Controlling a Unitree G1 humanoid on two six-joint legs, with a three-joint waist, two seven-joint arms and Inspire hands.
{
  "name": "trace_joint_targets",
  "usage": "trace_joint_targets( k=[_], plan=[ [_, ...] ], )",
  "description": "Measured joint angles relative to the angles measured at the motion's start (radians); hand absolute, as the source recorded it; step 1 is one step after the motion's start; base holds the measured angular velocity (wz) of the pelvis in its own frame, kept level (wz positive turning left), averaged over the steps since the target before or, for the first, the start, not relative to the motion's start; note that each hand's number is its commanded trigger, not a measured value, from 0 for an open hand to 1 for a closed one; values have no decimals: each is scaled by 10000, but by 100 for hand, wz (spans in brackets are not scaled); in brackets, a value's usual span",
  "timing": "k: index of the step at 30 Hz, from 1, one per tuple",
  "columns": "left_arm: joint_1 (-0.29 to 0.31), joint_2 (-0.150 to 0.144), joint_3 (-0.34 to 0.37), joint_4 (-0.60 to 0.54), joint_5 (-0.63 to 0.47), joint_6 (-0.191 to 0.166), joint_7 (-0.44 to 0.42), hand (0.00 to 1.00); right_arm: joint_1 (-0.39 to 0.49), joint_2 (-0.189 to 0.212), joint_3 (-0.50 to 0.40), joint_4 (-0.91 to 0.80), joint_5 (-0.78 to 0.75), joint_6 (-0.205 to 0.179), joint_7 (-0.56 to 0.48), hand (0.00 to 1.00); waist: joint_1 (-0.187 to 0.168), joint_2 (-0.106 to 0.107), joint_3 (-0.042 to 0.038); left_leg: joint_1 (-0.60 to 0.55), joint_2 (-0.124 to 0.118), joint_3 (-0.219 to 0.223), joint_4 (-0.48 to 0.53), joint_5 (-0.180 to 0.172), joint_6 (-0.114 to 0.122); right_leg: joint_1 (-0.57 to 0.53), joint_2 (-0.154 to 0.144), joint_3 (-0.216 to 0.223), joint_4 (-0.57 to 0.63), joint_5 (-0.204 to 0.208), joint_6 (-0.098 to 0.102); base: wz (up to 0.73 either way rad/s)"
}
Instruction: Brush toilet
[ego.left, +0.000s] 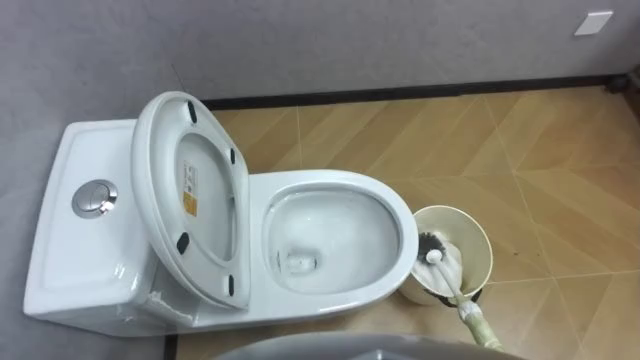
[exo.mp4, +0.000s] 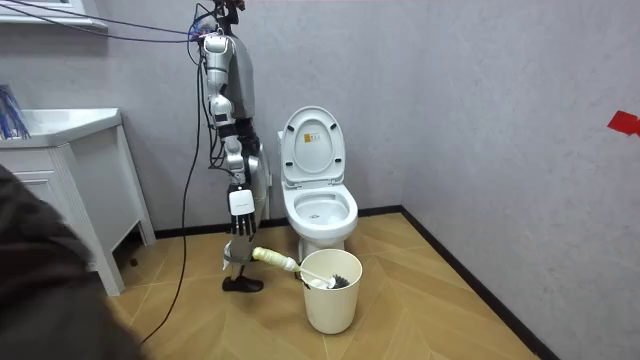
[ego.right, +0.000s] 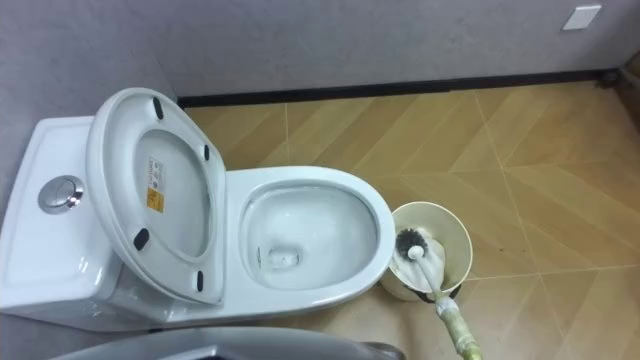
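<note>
Fingers of my right hand (exo.mp4: 240, 222): I cannot tell their grip on the brush (ego.left: 447, 270), whose head sits in the bucket (ego.left: 481, 236), lower right, just beside the toilet (ego.left: 335, 182), seat up for access.

Just past the right hand (exo.mp4: 240, 232), the brush (ego.left: 462, 303) handle looks pale green, its head white with dark bristles. Beyond it: cream bucket (ego.left: 476, 231), white toilet (ego.left: 330, 195), tan herringbone floor (ego.left: 540, 150).

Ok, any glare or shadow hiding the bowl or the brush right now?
Left eye view: bowl evenly lit, just a soft sheen on its rim, nothing washed out; brush head lies in the bin's shade yet stands out against the bin's pale inside. Room view: even light; a dark shape near the camera covers the lower left corner, clear of the toilet.
</note>
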Motion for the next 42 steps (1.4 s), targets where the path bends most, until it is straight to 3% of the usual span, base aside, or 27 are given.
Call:
trace_joint_targets(
  k=[14, 22, 26, 31, 37, 42],
  plan=[
    [-38, -4, 35, -3, 186, 17, 89, 0, -4, -23, -63, 60, 634, 16, -459, 0, -22, 61, -7, -93, -13, -20, 125, -1, 1, 9, -37, -74, -15, -1, 2, 1],
    [33, -9, 402, -93, 187, 25, 351, 0, 139, -19, -1341, 16, 2211, -80, -1679, 0, -132, 154, 3, -33, -18, -24, 118, -1, 1, 73, -40, -87, -18, -6, 3, 0],
    [67, -1, 681, -90, 183, -44, 659, 0, 276, -63, -2081, -238, 3368, -309, -2429, 0, -231, 107, 11, 54, -18, -26, 87, -1, 0, 136, -37, -72, -22, -10, 5, 0],
    [8, 52, 1061, -91, 291, -479, 739, 0, 189, -70, -2564, -853, 3984, -753, -3125, 0, -281, 53, -4, 8, -10, -24, 91, -1, 1, 39, -43, -75, 37, -6, 9, 0],
    [-68, 363, 1102, -78, 274, -902, 794, 0, -387, -117, -2678, -1674, 3969, -1345, -3749, 0, -256, -98, 2, -293, 14, -12, 196, -1, 1, -223, -24, -87, 39, 36, -13, 0],
    [-178, 419, 1073, -68, 275, -1094, 1079, 0, -783, -206, -2529, -1993, 3974, -1649, -3968, 0, -33, -158, -6, -522, 7, -20, 219, -1, 1, -406, -28, -115, 44, 42, -18, 3]
  ],
)
